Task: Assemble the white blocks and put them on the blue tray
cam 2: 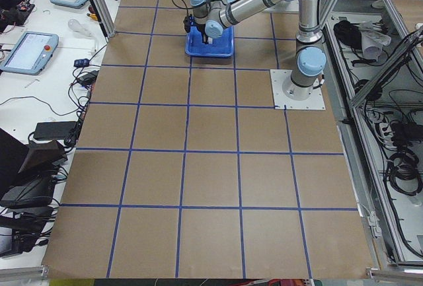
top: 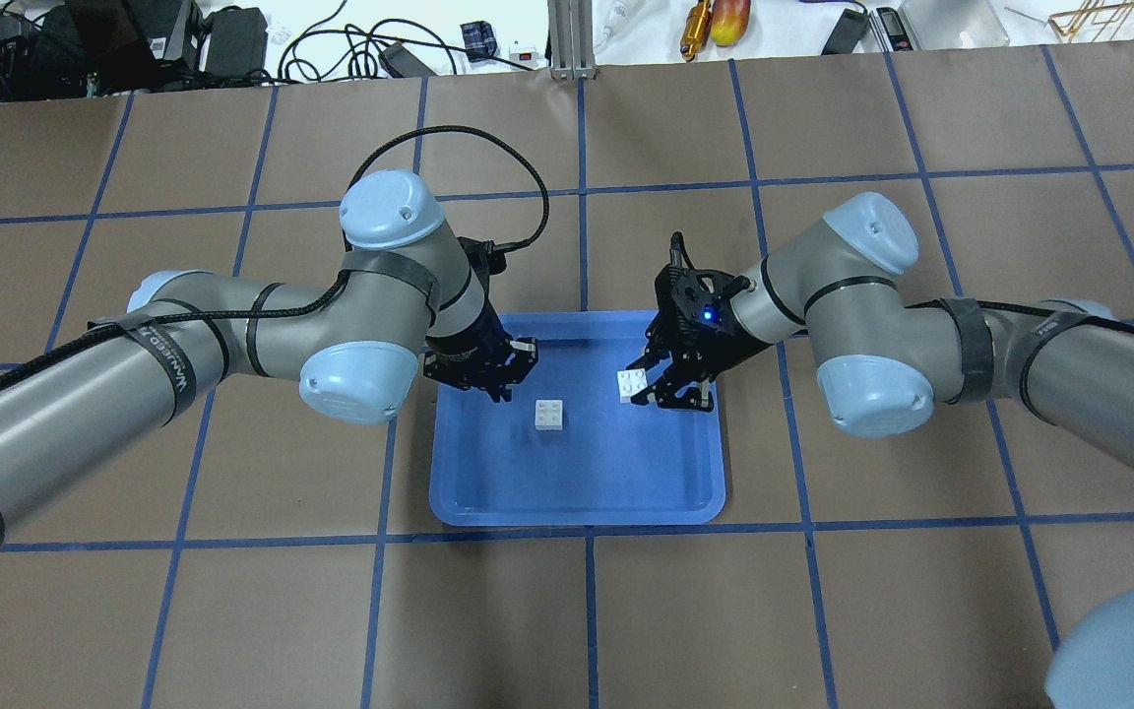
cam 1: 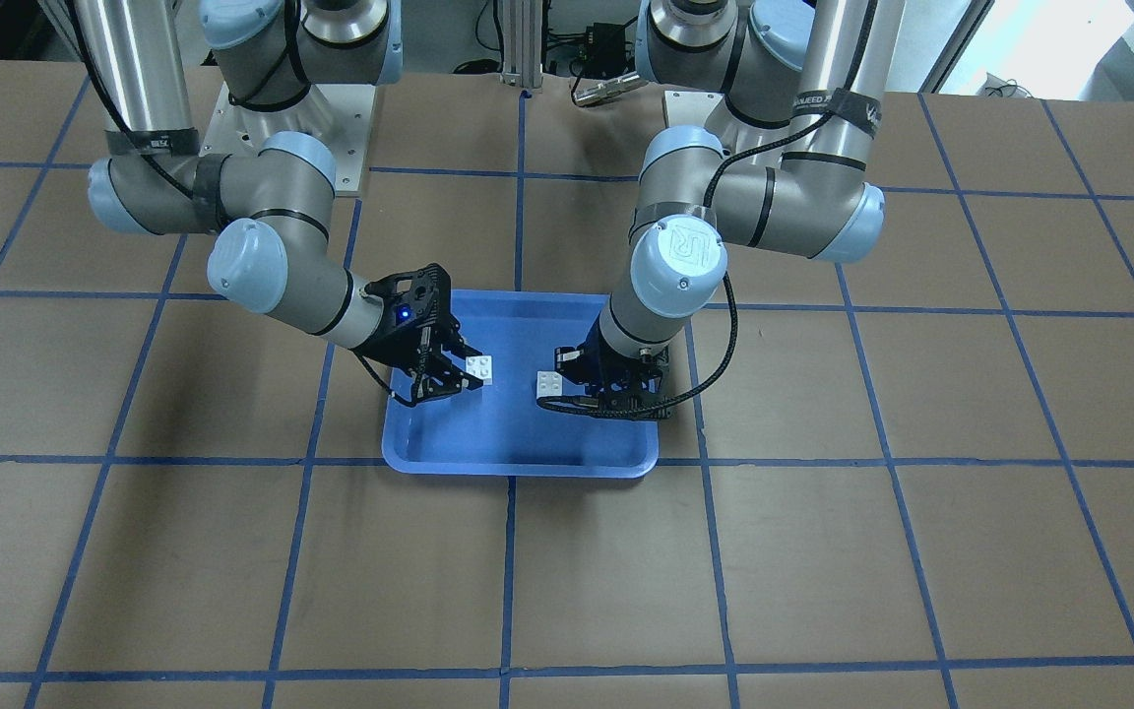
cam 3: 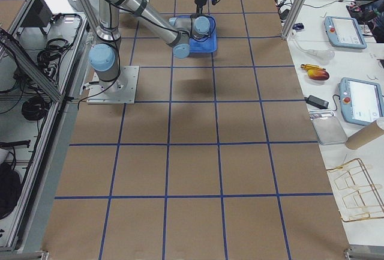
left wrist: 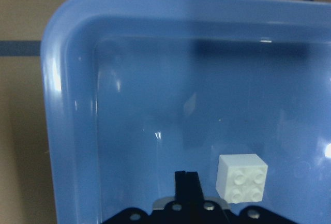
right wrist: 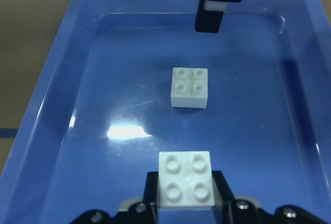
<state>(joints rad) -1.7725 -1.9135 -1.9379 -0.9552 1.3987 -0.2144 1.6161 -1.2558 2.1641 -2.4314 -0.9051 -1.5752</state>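
Brown paper ruled into squares by blue tape covers the table [top: 823,611]. Near its middle lies the blue tray [top: 577,514], a shallow rectangle with a raised rim.

Both white blocks are within the tray's outline, apart from each other. The loose white block [top: 549,416] rests studs-up on the tray floor, toward the left of centre. The gripped white block [top: 632,385] is pinched between the fingers of the right gripper [top: 646,387] – tilted, over the tray's right half, with its four studs plain in the right wrist view.

The left gripper [top: 500,392] points down into the tray's far left part. Its fingers are pressed together and hold nothing. The loose block sits just beside its tip, not touching.

Both arms reach in from opposite sides. The left wrist hides the tray's far left corner in the overhead view, and the right gripper's black body overhangs the right rim.

Beyond the table's far edge lie cables and power adapters [top: 232,39] – and the side views show benches with touch-screen pendants [cam 2: 26,51].
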